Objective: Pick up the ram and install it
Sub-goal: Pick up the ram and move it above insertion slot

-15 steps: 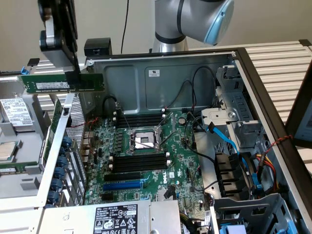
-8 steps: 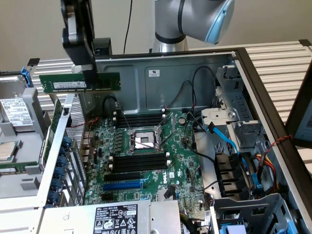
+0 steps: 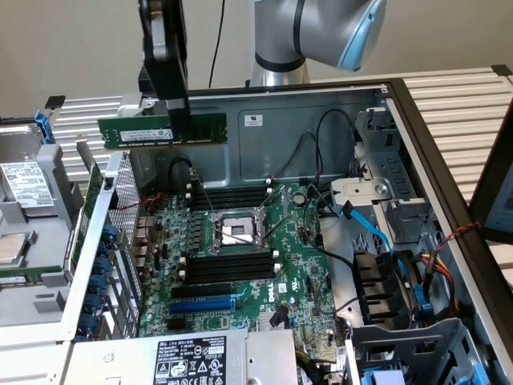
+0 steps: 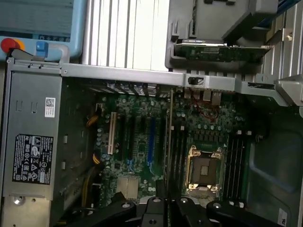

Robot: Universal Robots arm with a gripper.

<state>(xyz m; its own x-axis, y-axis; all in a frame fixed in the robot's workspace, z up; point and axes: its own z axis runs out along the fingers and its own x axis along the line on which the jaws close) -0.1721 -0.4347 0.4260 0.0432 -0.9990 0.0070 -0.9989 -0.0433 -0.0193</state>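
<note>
Exterior view: the gripper [image 3: 179, 128] is clamped on the ram [image 3: 132, 132], a green stick held level in the air above the open computer case [image 3: 417, 120]. Below lies the motherboard [image 3: 240, 265].

Wrist view: the ram [image 4: 169, 137] appears edge-on, reaching from the gripper [image 4: 166, 204] over the motherboard [image 4: 137, 137], close to the black slots [image 4: 180, 151].

the gripper [image 3: 179, 127] hides the middle of the ram [image 3: 132, 131], its label unreadable.

The arm [image 3: 321, 28] crosses the top of the exterior view, its black gripper [image 3: 178, 132] hanging straight down, fingers closed tight on the ram [image 3: 128, 131], gripped near its middle in mid-air
</note>
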